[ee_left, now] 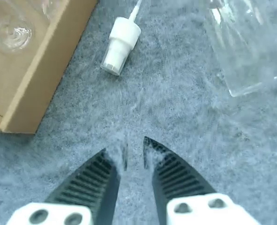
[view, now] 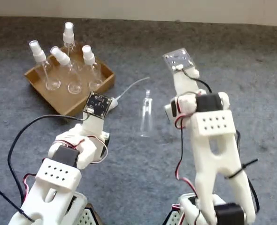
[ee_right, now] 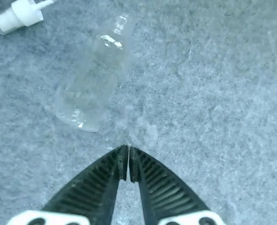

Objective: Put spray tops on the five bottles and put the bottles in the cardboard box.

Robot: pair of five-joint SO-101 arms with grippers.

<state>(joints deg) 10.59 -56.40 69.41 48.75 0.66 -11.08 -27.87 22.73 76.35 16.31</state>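
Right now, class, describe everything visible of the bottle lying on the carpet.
The bottle is small, clear and colourless, glass or plastic by its look, with a round body and a narrow open neck; it has no spray top on. It lies on its side on the grey carpet. A loose spray top lies apart from it, between it and the cardboard box. Only the carpet touches it.

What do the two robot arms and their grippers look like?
Both the left arm and the right arm are white plastic shells with rows of small round holes, black motors at the joints, and black and red cables trailing along them. The left gripper and right gripper have black, pointed, ribbed fingers on white mounts.
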